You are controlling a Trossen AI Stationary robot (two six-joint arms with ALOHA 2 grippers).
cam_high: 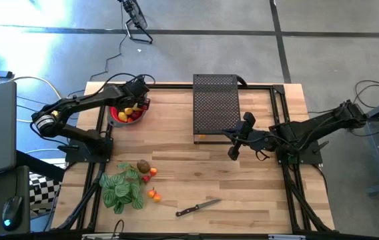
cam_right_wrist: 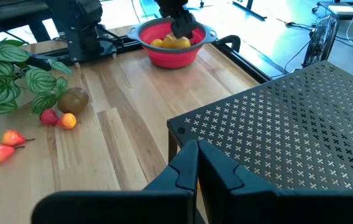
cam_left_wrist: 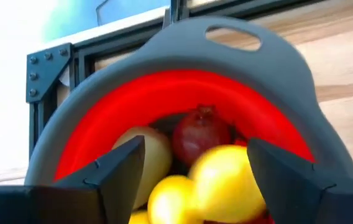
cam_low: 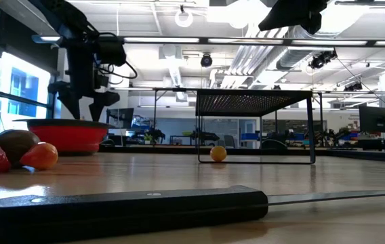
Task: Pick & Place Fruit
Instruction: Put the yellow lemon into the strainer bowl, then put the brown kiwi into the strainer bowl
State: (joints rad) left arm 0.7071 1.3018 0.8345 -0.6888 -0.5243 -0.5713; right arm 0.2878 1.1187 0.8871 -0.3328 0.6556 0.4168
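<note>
My left gripper (cam_high: pixel 137 102) hangs open over the red bowl (cam_high: pixel 118 120), fingers pointing down; in the low view the gripper (cam_low: pixel 84 108) stands just above the bowl's rim (cam_low: pixel 67 125). In the left wrist view the gripper (cam_left_wrist: pixel 195 143) frames yellow lemons (cam_left_wrist: pixel 226 180) and a dark red pomegranate (cam_left_wrist: pixel 199 134) lying in the bowl (cam_left_wrist: pixel 183 56). A kiwi (cam_high: pixel 143 167) and small red and orange fruit (cam_high: pixel 154 195) lie on the table by the plant. My right gripper (cam_high: pixel 235 145) is shut and empty at the black rack's near corner (cam_right_wrist: pixel 171 124).
A black perforated rack (cam_high: pixel 216 107) stands at the table's far middle with a small orange fruit (cam_low: pixel 218 153) under it. A green striped plant (cam_high: pixel 121 188) lies near left. A black-handled knife (cam_high: pixel 197 208) lies near the front edge.
</note>
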